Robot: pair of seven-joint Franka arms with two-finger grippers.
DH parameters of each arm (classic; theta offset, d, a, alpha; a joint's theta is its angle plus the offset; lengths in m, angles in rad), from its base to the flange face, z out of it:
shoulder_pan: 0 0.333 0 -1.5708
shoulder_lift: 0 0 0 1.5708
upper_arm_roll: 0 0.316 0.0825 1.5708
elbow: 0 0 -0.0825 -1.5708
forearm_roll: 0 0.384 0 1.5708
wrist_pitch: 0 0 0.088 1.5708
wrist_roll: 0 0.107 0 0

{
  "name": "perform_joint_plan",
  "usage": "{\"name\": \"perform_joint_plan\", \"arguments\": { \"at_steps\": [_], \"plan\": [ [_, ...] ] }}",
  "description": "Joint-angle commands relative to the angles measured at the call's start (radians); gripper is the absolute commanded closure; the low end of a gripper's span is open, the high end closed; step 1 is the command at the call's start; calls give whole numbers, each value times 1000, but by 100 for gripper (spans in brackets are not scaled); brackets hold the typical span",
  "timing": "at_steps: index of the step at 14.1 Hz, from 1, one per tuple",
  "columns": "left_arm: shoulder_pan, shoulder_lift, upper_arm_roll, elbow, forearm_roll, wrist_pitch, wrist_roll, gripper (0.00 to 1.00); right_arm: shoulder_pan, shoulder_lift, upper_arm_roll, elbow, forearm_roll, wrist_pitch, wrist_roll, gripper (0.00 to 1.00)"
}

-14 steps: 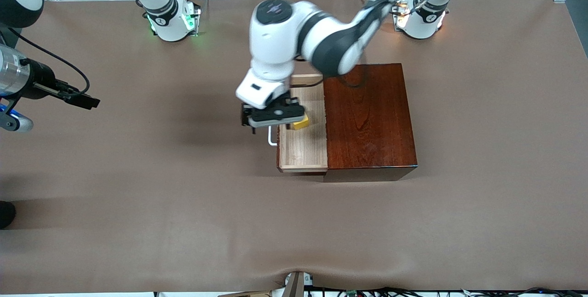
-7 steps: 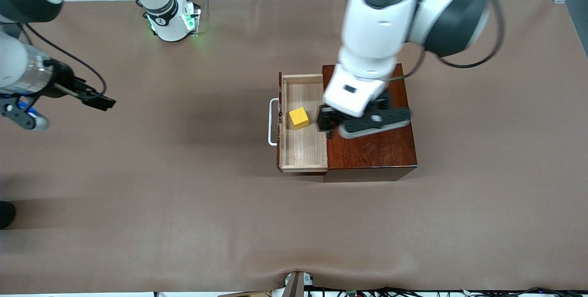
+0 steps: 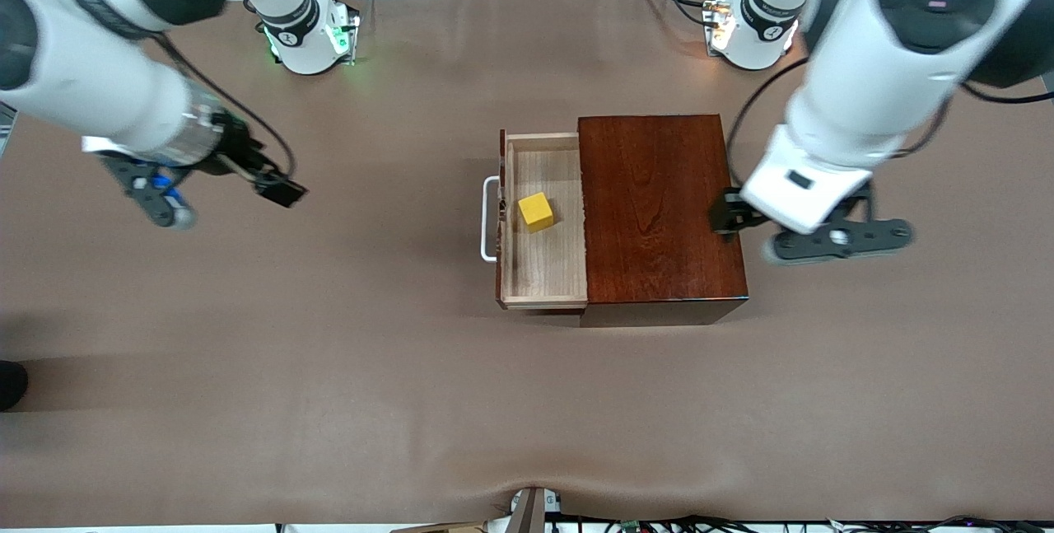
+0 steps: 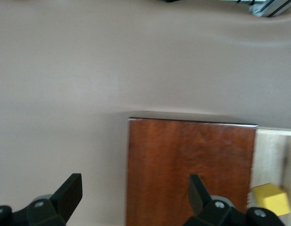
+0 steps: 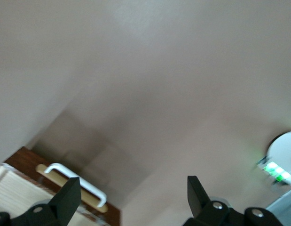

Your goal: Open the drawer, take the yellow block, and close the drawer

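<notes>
The drawer [image 3: 545,261] stands pulled out of the dark reddish-brown box [image 3: 659,203], its white handle [image 3: 488,218] toward the right arm's end of the table. The yellow block [image 3: 535,211] lies in the pale tray, touched by nothing. My left gripper [image 3: 836,240] hangs open and empty over the box's edge at the left arm's end. The left wrist view shows it [image 4: 134,195] above the box [image 4: 190,169], with the block [image 4: 272,200] off to one side. My right gripper [image 3: 276,185] hangs open over bare table, well short of the handle [image 5: 77,181]; its fingers [image 5: 132,197] hold nothing.
The brown table mat [image 3: 329,352] stretches wide around the box. Both arm bases [image 3: 309,30] [image 3: 753,26] stand along the table edge farthest from the front camera. Cables run along the edge nearest it.
My left gripper has swung from above the drawer across the box toward the left arm's end. My right arm has come in from the table's end toward the drawer. Drawer and block have not moved.
</notes>
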Motion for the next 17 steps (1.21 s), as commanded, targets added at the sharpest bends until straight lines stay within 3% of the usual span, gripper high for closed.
{"name": "perform_joint_plan", "arguments": {
  "at_steps": [1,6,9,12,17],
  "plan": [
    [69,-97,-8,-119,-12,-13,117,0,79,37,-9,11,18,64,175,0],
    [178,-221,-8,-273,-11,-12,292,0,178,113,-9,12,15,183,338,0],
    [203,-282,-8,-351,-12,-9,301,0,237,153,-9,12,13,262,450,0],
    [204,-309,-7,-373,-12,-10,301,0,300,193,-10,12,12,352,586,0],
    [230,-322,-7,-373,-12,-18,303,0,365,270,-9,12,15,457,651,0]
  ]
}}
